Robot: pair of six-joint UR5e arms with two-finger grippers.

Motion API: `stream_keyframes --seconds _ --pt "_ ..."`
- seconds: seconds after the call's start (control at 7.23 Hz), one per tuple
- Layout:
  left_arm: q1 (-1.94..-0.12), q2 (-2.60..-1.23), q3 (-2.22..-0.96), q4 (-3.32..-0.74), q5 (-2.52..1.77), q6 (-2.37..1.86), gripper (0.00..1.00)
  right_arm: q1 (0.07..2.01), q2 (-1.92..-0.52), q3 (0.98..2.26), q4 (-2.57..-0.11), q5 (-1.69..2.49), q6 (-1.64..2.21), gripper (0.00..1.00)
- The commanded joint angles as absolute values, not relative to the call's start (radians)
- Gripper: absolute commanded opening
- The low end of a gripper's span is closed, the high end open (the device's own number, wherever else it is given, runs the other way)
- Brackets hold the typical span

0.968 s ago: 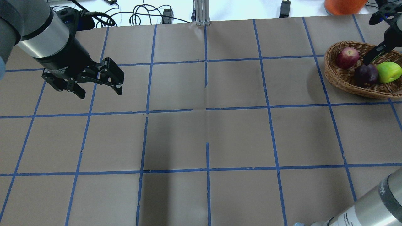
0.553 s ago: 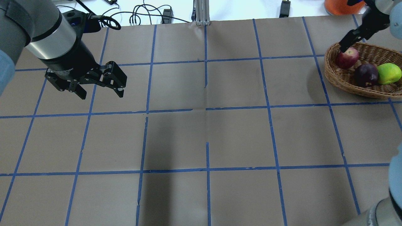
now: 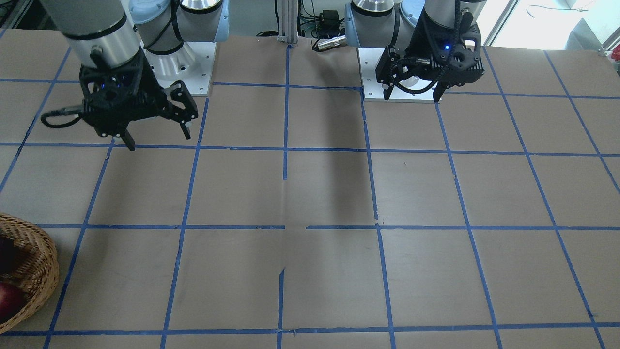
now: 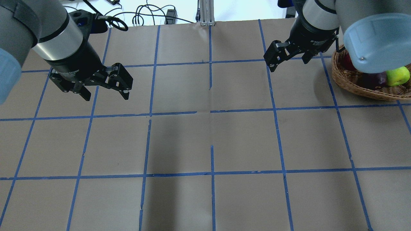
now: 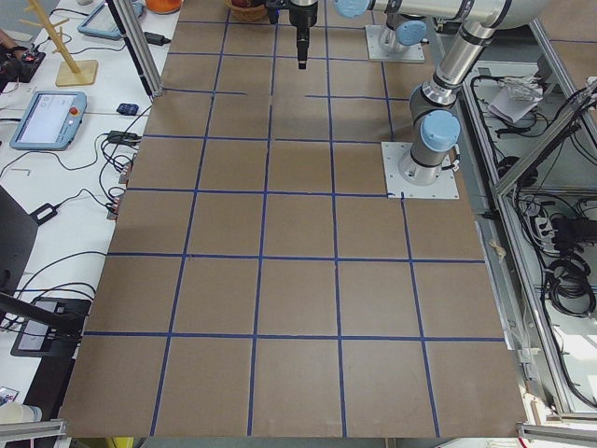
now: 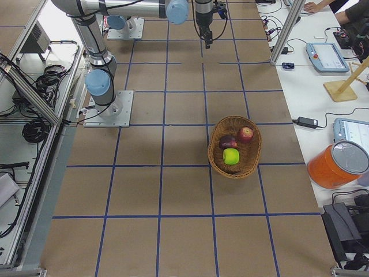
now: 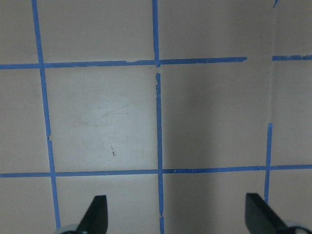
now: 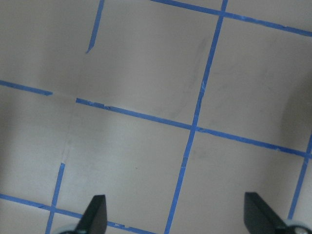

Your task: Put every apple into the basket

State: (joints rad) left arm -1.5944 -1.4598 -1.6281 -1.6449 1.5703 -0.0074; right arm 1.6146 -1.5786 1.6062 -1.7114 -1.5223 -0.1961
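The wicker basket (image 6: 214,156) stands at the table's right end and holds all three apples: the yellow-green apple (image 6: 231,156), a dark red apple (image 6: 228,142) and a red apple (image 6: 247,134). In the overhead view my right arm's wrist covers much of the basket (image 4: 362,91), and the green apple (image 4: 398,76) shows. My right gripper (image 4: 289,62) is open and empty, left of the basket and above the table. My left gripper (image 4: 106,93) is open and empty over the far left. Both wrist views show only taped paper between open fingers.
The table (image 4: 212,141) is covered in brown paper with a blue tape grid. An aluminium post (image 4: 205,12) and cables (image 4: 144,16) sit at its far edge. An orange bucket (image 6: 340,164) and a tablet (image 6: 326,56) stand beyond the table's side.
My right gripper has left the basket and swung left toward the table's middle. The three apples stay in the basket. My left gripper has drifted slightly right.
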Motion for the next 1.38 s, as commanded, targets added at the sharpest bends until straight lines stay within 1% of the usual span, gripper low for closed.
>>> stream_keyframes --seconds 0.0,0.14,0.55,1.24 --pt "-1.594 -1.457 -1.629 -1.646 1.568 -0.006 1.0 1.628 -1.525 1.518 -1.646 -1.686 -0.184 1.0" --pt "-1.595 -1.456 -1.629 -1.646 1.568 -0.006 1.0 1.626 -1.519 1.476 -1.634 -1.593 -0.172 1.0" --pt "-1.595 -1.457 -1.628 -1.646 1.569 -0.006 1.0 1.608 -1.49 1.47 -1.638 -1.578 -0.147 1.0" --pt "-1.595 -1.45 -1.628 -1.651 1.571 -0.006 1.0 1.583 -1.499 1.485 -1.626 -1.592 -0.133 1.0"
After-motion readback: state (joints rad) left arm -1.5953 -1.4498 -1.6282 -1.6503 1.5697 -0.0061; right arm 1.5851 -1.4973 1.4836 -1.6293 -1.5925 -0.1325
